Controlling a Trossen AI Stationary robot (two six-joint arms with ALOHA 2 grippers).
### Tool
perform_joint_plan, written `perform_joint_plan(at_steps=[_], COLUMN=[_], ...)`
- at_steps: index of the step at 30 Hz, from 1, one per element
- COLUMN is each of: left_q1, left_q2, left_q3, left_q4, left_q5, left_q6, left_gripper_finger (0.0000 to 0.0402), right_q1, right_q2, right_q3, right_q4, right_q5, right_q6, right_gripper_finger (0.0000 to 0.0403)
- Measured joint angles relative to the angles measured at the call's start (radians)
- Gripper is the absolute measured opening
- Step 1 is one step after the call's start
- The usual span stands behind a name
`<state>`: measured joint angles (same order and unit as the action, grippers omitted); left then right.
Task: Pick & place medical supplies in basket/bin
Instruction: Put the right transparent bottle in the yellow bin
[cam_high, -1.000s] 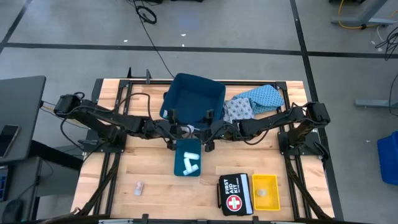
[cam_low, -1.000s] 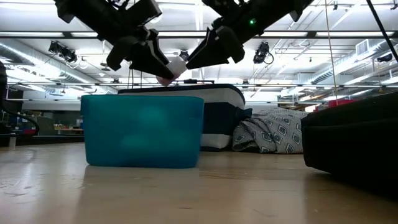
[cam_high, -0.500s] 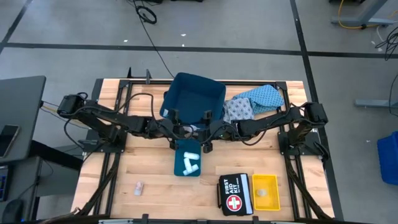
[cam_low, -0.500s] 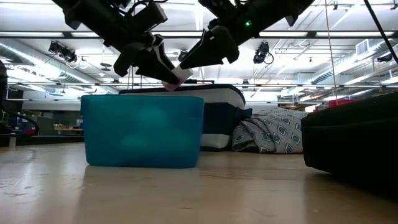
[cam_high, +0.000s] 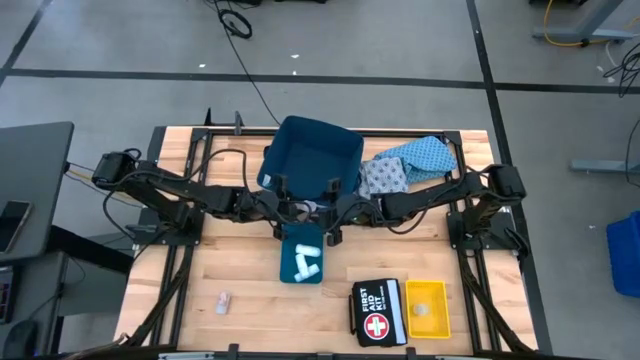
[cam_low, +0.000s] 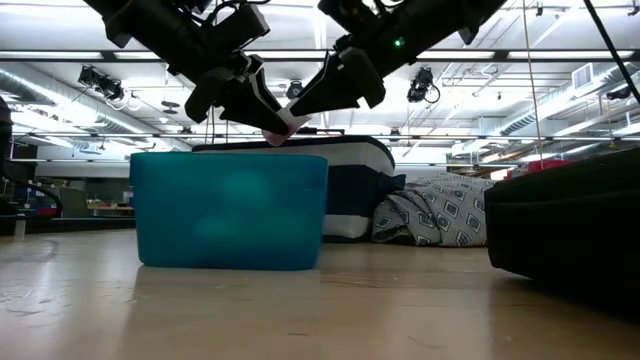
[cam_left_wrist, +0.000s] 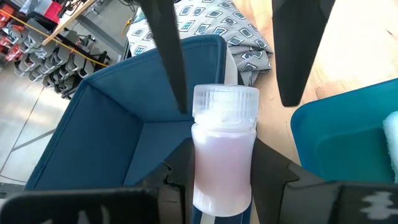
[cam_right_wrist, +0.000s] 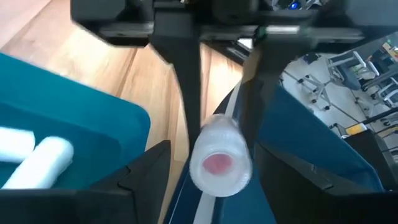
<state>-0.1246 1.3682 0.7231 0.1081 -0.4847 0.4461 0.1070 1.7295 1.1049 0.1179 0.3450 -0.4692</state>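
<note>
left gripper (cam_left_wrist: 221, 180): clamped on a small pink bottle (cam_left_wrist: 222, 152), fingers on both sides of its body, clear ribbed cap pointing away from the wrist. In the high view the gripper sits at frame centre (cam_high: 283, 211), just above the teal tray.
right gripper (cam_right_wrist: 211, 163) (cam_high: 327, 212): facing the left one, fingers apart either side of the bottle's cap end (cam_right_wrist: 219, 163); contact with the bottle: can't tell. High view: centre, just right of the left gripper.
bottle position: held in the air above the gap between the teal tray and the dark blue bin; low view shows it over the tray's top edge (cam_low: 277, 125).
teal tray (cam_high: 301, 255): lower centre of the high view, holds white rolls (cam_high: 307, 263), at least two, lying loose.
dark blue bin (cam_high: 312, 155): upper centre of the counter (cam_high: 230, 270), tilted square, nothing visible inside.
cloth garments: light-blue one (cam_high: 425, 157) and grey-blue patterned one (cam_high: 382, 176), heaped just right of the bin, touching each other.
first aid kit pouch (cam_high: 379, 312): bottom centre-right, black with red cross.
yellow container (cam_high: 427, 309): touching the pouch's right side, something small and pale in it.
small packet (cam_high: 224, 300): lower left of the counter, alone, well apart from the rest.
</note>
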Motion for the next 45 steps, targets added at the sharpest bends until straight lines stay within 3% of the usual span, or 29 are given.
perform_joint_plan(at_steps=[21, 25, 31, 45], left_q1=[0.0, 0.0, 0.0, 0.0], left_q2=[0.0, 0.0, 0.0, 0.0], left_q3=[-0.001, -0.001, -0.001, 0.0], left_q4=[0.018, 0.018, 0.019, 0.02], left_q5=[0.026, 0.026, 0.023, 0.024], left_q6=[0.001, 0.001, 0.0, 0.006], left_gripper_finger=[0.0104, 0.0104, 0.0104, 0.0104], right_q1=[0.001, 0.001, 0.002, 0.003], right_q2=[0.019, 0.019, 0.019, 0.019], right_q3=[0.0, 0.0, 0.0, 0.0], right_q4=[0.015, 0.015, 0.012, 0.012], right_q5=[0.039, 0.046, 0.069, 0.072], right_q6=[-0.018, -0.008, -0.006, -0.006], right_gripper_finger=[0.0236, 0.0211, 0.0133, 0.0133])
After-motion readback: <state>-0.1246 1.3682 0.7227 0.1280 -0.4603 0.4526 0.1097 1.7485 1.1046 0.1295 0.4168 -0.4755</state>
